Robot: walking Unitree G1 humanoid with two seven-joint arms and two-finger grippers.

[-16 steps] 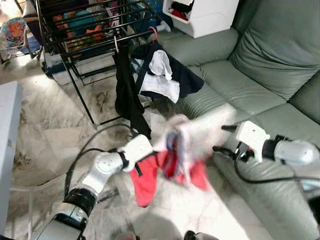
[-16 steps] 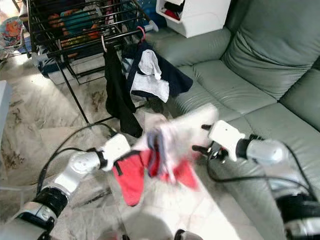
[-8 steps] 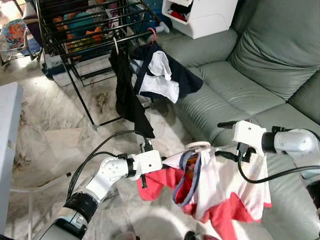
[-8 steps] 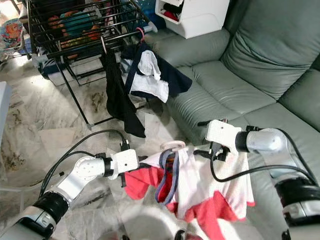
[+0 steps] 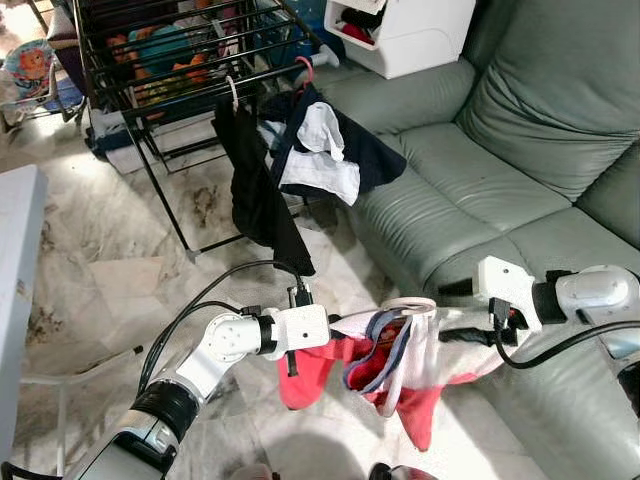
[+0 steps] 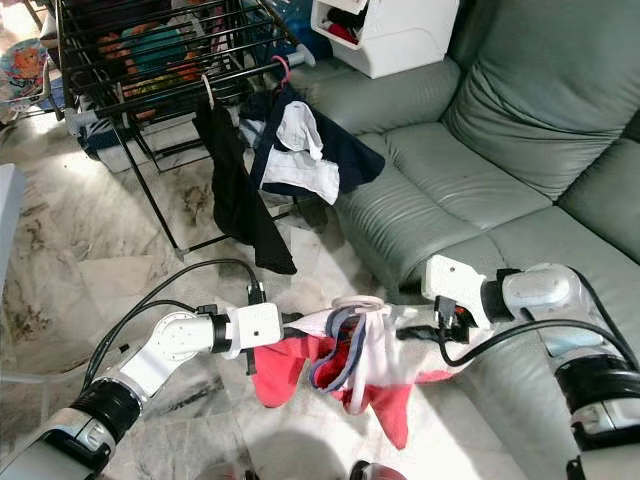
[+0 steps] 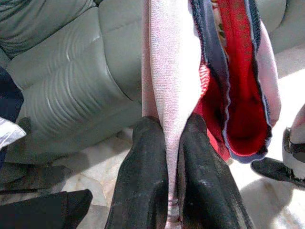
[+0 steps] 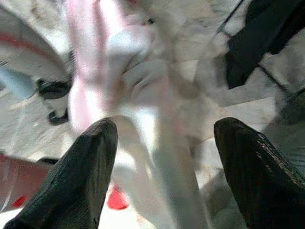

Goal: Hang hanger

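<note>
Fingers (image 7: 143,181) of the left gripper (image 5: 335,326) pinch the pink-and-red shirt (image 5: 400,360), slung low between both arms near the sofa (image 5: 480,150); the right gripper (image 5: 470,312) is spread wide. Lift gently toward the rack (image 5: 180,70), keeping the hanger (image 5: 408,305) level.

You have a pale marble floor (image 5: 100,270) under you, veined in grey and brown. A black wire drying rack (image 5: 170,70) stands on it by its thin legs, with clothes draped over its bars and dark garments hanging off the near rail. The grey-green leather sofa (image 5: 470,150) sits on the floor just beside the rack. A white storage unit (image 5: 410,30) stands at the sofa's far end.
</note>
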